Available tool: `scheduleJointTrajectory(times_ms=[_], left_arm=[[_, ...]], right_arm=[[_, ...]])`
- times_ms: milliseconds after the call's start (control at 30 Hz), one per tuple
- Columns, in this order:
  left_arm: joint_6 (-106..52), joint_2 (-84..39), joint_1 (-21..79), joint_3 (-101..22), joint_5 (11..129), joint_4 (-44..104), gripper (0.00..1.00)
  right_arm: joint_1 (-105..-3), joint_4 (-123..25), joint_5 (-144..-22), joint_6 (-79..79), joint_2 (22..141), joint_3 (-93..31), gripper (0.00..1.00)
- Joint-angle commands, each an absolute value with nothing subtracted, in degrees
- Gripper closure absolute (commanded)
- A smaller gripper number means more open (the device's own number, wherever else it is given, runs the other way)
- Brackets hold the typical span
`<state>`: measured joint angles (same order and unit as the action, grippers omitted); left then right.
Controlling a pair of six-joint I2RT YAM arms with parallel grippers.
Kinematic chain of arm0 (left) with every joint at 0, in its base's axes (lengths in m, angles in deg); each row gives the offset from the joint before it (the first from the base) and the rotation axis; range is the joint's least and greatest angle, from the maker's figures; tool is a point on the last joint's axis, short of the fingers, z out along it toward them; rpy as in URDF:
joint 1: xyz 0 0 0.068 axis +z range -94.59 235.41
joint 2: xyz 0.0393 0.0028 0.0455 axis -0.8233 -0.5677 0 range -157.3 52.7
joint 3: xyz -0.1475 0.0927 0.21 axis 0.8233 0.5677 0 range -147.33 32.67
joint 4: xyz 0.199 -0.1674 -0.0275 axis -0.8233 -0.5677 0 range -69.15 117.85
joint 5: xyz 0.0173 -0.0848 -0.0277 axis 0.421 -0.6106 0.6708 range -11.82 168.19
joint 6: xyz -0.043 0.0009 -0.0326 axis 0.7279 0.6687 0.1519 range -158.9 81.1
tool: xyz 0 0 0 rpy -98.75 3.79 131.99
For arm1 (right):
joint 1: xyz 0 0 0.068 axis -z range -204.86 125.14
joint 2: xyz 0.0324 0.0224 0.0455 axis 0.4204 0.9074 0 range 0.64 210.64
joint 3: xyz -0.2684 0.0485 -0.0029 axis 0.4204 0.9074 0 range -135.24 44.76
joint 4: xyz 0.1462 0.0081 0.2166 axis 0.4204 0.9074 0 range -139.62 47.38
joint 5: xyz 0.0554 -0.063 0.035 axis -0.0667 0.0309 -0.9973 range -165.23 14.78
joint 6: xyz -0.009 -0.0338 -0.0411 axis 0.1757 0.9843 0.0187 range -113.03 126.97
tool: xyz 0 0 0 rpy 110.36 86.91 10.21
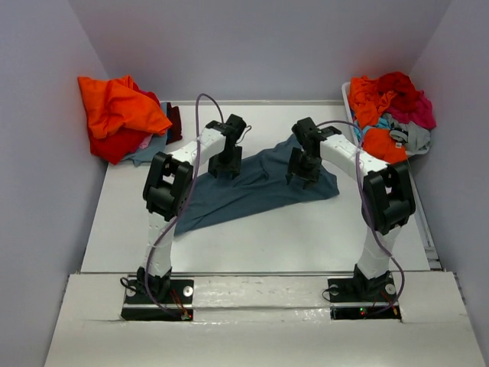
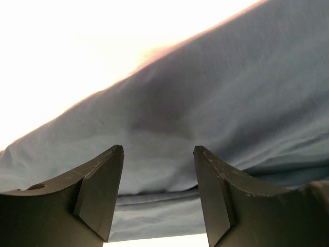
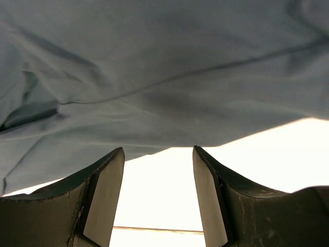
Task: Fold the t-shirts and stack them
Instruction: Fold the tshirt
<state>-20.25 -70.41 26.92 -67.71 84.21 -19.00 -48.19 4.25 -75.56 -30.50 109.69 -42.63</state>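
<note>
The slate-blue t-shirt (image 1: 260,191) lies rumpled at the centre of the table (image 1: 267,245); the left fingers hang spread over its far side and the right fingers over its near side, well apart, pinching nothing; this spacing suits a two-point grasp to pull the cloth flat before folding.

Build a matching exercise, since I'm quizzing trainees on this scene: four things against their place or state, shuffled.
1 slate-blue t-shirt
2 magenta t-shirt
3 bin-less shirt pile
4 left claw

A far-left corner
B open over blue cloth
C middle of table
D far-right heap

Pairs: 1-C, 2-D, 3-A, 4-B
</note>
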Motion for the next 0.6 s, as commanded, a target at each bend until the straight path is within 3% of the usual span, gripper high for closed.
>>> scheduleJointTrajectory(times_ms=[0, 567], left_arm=[[-21.15, -71.4, 26.67, -70.95, 86.36, -22.25, 0.32], [-20.36, -66.05, 26.67, -64.72, 86.27, -21.02, 0.32]], right_arm=[[-48.59, 4.44, -71.19, -35.9, 104.88, -38.83, 0.39], [-44.37, -1.01, -69.51, -41.28, 104.88, -31.62, 0.39]])
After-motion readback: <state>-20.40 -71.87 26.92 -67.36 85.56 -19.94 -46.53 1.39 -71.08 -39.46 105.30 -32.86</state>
